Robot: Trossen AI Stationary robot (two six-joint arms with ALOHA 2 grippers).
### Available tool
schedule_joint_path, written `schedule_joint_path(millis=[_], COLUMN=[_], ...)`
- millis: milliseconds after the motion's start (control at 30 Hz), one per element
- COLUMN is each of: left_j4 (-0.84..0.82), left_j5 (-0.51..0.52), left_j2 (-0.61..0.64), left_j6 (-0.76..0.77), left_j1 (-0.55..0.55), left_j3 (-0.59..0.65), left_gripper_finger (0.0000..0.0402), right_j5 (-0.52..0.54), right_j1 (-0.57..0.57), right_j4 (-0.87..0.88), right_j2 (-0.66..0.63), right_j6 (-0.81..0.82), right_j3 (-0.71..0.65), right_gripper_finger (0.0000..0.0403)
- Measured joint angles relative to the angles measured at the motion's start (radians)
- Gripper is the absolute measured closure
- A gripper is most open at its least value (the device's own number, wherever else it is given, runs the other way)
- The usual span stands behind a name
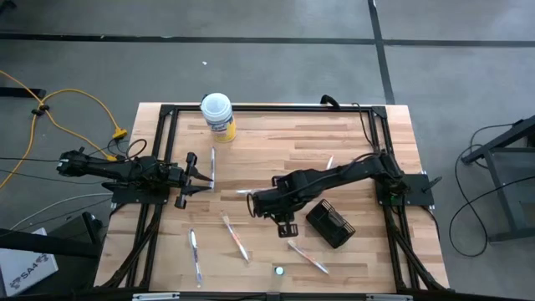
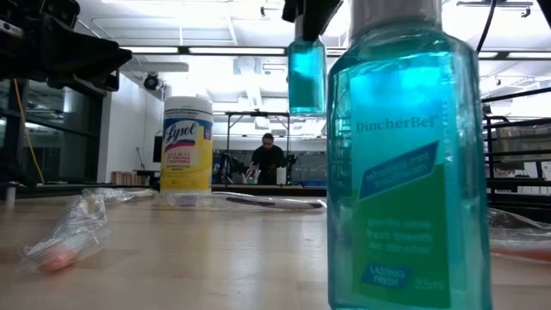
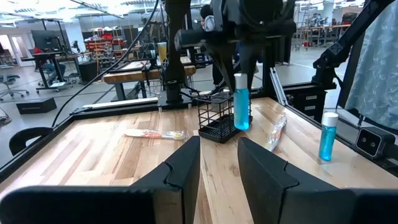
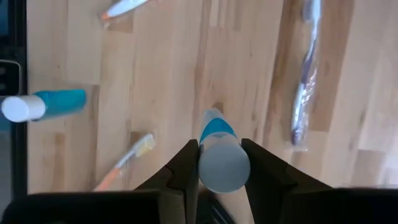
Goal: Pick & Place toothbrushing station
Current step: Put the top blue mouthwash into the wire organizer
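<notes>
The black toothbrushing station (image 1: pixel 330 224) rests on its base on the table's right half; in the left wrist view (image 3: pixel 219 119) it shows as a black wire-walled holder. My right gripper (image 1: pixel 286 222) hangs just left of it, shut on a small blue mouthwash bottle (image 3: pixel 241 106) with a white cap. The bottle also shows in the low view (image 2: pixel 306 73) and the right wrist view (image 4: pixel 219 140). My left gripper (image 1: pixel 194 176) is open and empty at the table's left side, its fingers pointing toward the right (image 3: pixel 219 174). My right gripper pinches the bottle's white cap (image 4: pixel 224 167) between its two fingers, one on each side. The fingers come from above, pointing down. The bottle hangs upright below them, its bottom (image 2: pixel 306 108) clear of the table.
A second blue bottle (image 1: pixel 279 270) stands near the front edge, close to the low camera (image 2: pixel 405 172). A Lysol canister (image 1: pixel 218 115) stands at the back left. Several wrapped toothbrushes (image 1: pixel 236 237) lie across the table's middle. A person (image 2: pixel 269 159) is far behind the table.
</notes>
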State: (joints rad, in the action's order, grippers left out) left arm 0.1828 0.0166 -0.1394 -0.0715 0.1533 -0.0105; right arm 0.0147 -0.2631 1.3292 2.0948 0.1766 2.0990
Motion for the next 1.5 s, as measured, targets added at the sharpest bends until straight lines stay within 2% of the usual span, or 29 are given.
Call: schedule_joint_path(millis=[367, 500, 767, 933, 1300, 1500], left_j4=[0.007, 0.008, 0.007, 0.007, 0.005, 0.005], left_j5=[0.000, 0.000, 0.000, 0.000, 0.000, 0.000], left_j2=[0.000, 0.000, 0.000, 0.000, 0.000, 0.000], left_j6=[0.000, 0.000, 0.000, 0.000, 0.000, 0.000], left_j1=[0.000, 0.000, 0.000, 0.000, 0.000, 0.000], left_j3=[0.000, 0.000, 0.000, 0.000, 0.000, 0.000], left_gripper_finger=[0.0299, 0.0299, 0.0299, 0.0299, 0.0299, 0.0299], right_j5=[0.063, 0.089, 0.114, 0.117, 0.142, 0.185], right_j1=[-0.025, -0.043, -0.072, -0.086, -0.173, -0.252], right_j4=[0.054, 0.031, -0.114, -0.129, -0.014, 0.005], right_j2=[-0.099, -0.177, -0.398, -0.500, -0.543, -0.543], right_j6=[0.078, 0.135, 0.252, 0.316, 0.390, 0.488], right_j3=[-0.031, -0.135, -0.437, -0.537, -0.560, -0.560], right_gripper_finger=[0.0313, 0.0313, 0.0313, 0.0313, 0.0313, 0.0313])
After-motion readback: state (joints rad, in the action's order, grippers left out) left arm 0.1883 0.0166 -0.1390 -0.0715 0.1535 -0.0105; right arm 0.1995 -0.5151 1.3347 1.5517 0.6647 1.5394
